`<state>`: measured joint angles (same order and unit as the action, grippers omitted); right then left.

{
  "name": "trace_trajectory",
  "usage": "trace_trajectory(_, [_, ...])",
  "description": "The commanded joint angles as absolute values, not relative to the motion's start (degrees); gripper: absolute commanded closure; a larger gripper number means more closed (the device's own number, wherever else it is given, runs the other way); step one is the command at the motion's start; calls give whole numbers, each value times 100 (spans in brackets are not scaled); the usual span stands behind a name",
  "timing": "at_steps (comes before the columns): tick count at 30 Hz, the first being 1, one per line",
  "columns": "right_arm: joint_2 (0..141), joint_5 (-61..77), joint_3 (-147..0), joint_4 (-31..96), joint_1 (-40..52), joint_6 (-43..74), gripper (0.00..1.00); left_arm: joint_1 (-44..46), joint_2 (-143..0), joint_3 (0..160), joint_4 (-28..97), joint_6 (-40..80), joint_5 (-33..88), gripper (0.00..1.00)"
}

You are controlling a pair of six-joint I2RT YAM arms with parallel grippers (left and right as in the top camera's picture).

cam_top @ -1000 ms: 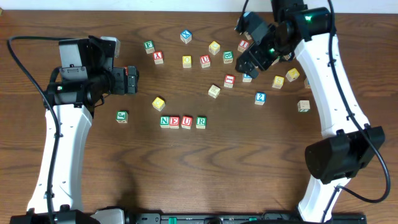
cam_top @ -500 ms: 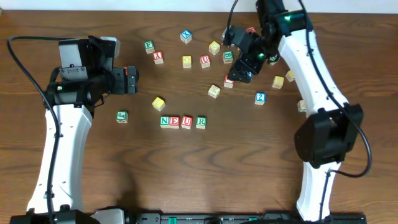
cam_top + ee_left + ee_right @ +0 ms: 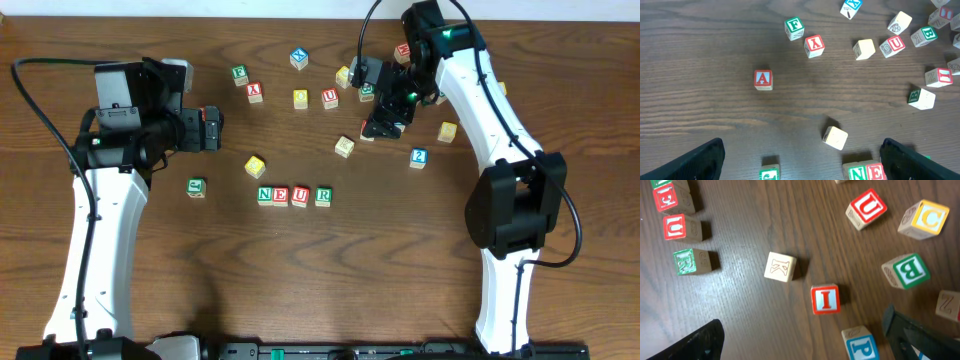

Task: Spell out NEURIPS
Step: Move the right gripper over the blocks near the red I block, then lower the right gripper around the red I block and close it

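With the row [image 3: 294, 195] reading NEUR, your spread right fingers [image 3: 695, 342] hover above the red I block [image 3: 825, 299]; drop and pinch it.

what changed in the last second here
The right arm swung left across the table, bringing the right gripper to hang open over the red I cube. It took hold of nothing. The left gripper, the N-E-U-R row and the scattered cubes stayed put.
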<state>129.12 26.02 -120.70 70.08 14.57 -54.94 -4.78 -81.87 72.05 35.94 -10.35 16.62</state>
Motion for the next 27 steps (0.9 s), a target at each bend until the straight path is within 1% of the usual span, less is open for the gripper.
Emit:
trace_trajectory(1, [13141,2779,-12167,6932,1533,-5758,3,-497,-8165,7336,3599,-1026,1734,2])
trace_trajectory(6, [13275,2729,-12167,6866,1531,-6062,3,-497,-8165,7336,3599,-1026,1734,2])
trace_trajectory(11, [13415,2578,-12167,6639,1531,-6097,2,-497,-8165,7336,3597,-1028,1734,2])
trace_trajectory(27, [14044,2429,-12167,6381,1494,-6272,9,-497,-8165,7336,3599,-1026,1734,3])
